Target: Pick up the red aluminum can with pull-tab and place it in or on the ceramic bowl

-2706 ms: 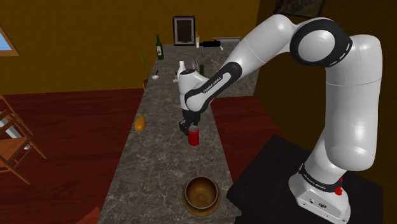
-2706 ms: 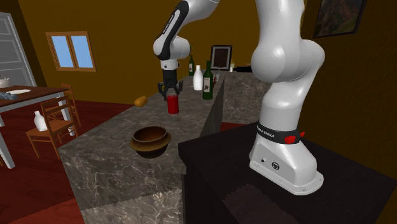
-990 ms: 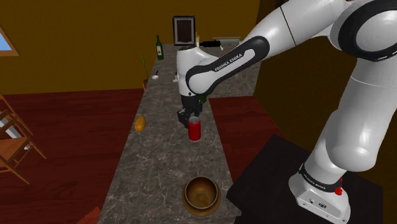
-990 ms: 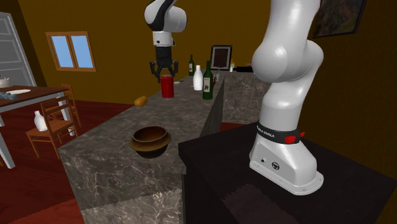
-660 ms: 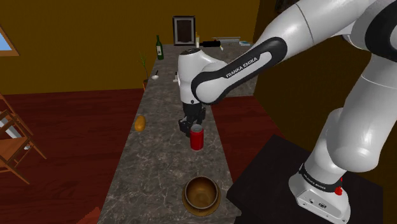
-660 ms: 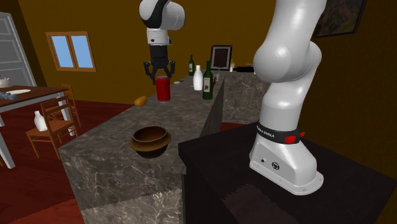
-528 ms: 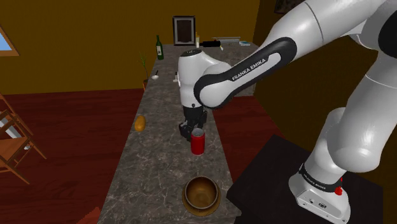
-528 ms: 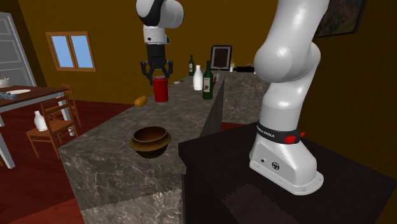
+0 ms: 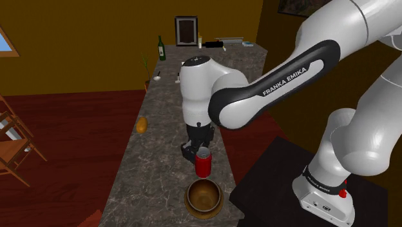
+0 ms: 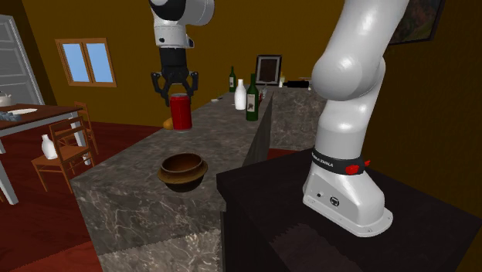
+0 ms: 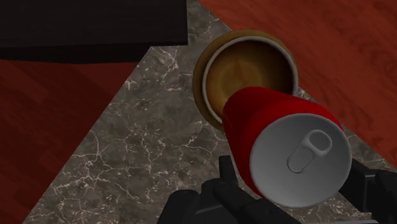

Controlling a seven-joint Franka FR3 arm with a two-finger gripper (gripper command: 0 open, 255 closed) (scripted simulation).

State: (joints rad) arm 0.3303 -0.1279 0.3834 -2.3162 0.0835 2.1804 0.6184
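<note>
Three views, one counter [image 9: 161, 161]
The shoulder view looks down the counter from behind the stand [image 9: 270, 171]. The second exterior view sits lower beside it, facing likewise. The wrist view looks closely down on the bowl [image 11: 245, 63], which all three share.

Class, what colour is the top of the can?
The can has a grey top; clearest in the wrist view.

Marbled counter [image 9: 161, 161] with green bottle [image 9: 162, 48], framed picture [image 9: 185, 29], orange item [image 9: 141, 124]; wooden chair [image 10: 62, 158] nearby.

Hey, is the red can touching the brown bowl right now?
Apart. In the second exterior view the red can hangs in the claw well above the brown bowl, with countertop showing between them.
</note>
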